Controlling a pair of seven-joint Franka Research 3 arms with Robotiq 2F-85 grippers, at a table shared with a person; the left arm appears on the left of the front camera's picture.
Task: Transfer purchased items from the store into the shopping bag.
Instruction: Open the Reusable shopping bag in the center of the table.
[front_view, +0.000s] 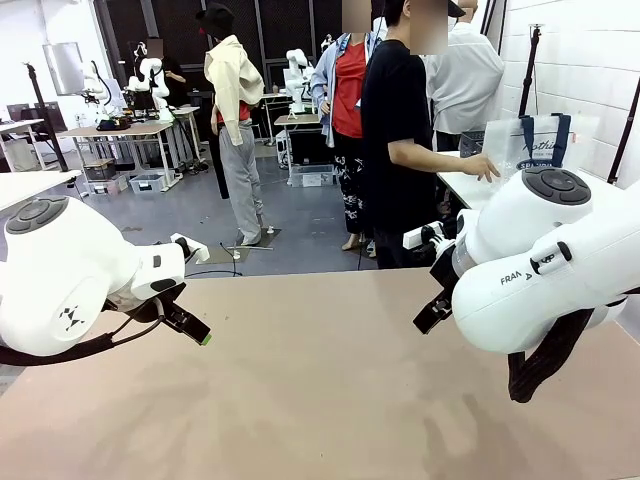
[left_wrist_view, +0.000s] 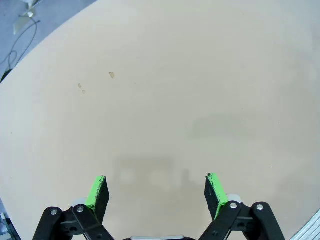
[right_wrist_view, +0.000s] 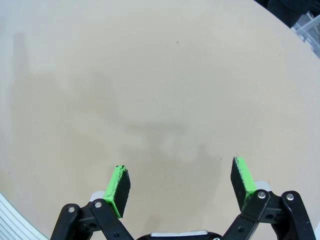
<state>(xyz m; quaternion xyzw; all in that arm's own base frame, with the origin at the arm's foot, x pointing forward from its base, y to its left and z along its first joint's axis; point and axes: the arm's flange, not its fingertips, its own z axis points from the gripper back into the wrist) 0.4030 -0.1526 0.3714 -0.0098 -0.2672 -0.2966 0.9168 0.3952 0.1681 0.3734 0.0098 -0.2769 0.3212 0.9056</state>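
Hovering over the tan table (front_view: 330, 400) with the left gripper (left_wrist_view: 156, 180) spread wide, green pads (left_wrist_view: 97, 192) well apart and nothing between them. Same for the right gripper (right_wrist_view: 181, 170): spread wide, gripping nothing. Well beyond both, at the far right on a white side table (front_view: 462, 188), standing upright, the shopping bag (front_view: 540, 140), with a person's hand (front_view: 483, 168) at its left edge, touching or not unclear.

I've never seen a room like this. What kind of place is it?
Probably a robot lab or workshop. White robot arms, left and right, flank a bare beige tabletop, cluttered workbenches stand behind, and a translucent navy-handled shopping bag sits far right.
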